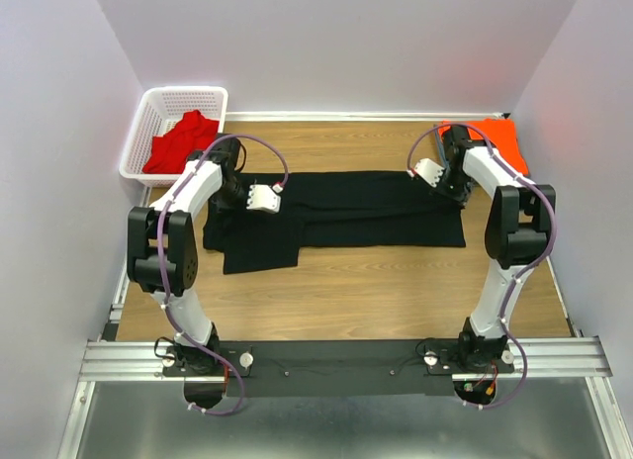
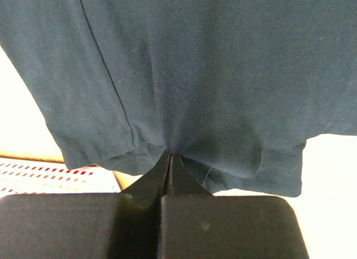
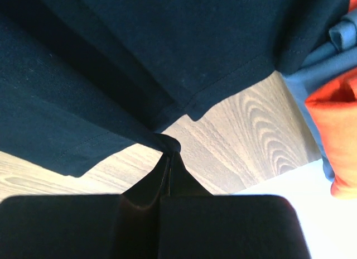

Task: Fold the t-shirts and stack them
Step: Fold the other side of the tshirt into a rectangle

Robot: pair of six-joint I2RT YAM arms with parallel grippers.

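Fingers first: the left fingers (image 2: 153, 181) are pressed together on a pinch of the large black soft-cloth t-shirt (image 1: 366, 207), and the fabric puckers into small folds right at their tips. The right fingers (image 3: 155, 183) are likewise clamped on a gathered bit of edge at the shirt's other end, with the stitched hem running just beside the bite.

From above, the black shirt lies as a long band across the middle of the wooden bench (image 1: 396, 281), with a wider flap reaching toward the arms on the left side. The bright orange cloth t-shirt (image 1: 495, 137) sits at the far right corner, just beyond the right arm. The red cloth t-shirt (image 1: 183, 142) lies crumpled in the white plastic mesh basket (image 1: 188, 91) at the far left corner.

By my reading, the black shirt is light, limp and has no stiffness at all. It will likely sag between the two holds and go wherever the fingers drag it, while the part resting on the wood trails behind. Each hold takes only a small pinch, so a sharp tug could pull the cloth free. The stitched hems and seams look like the best places to hold, because the doubled layers give the fingers more to bite. Holding at both ends of one edge and keeping the span lightly taut should let a fold land flat.
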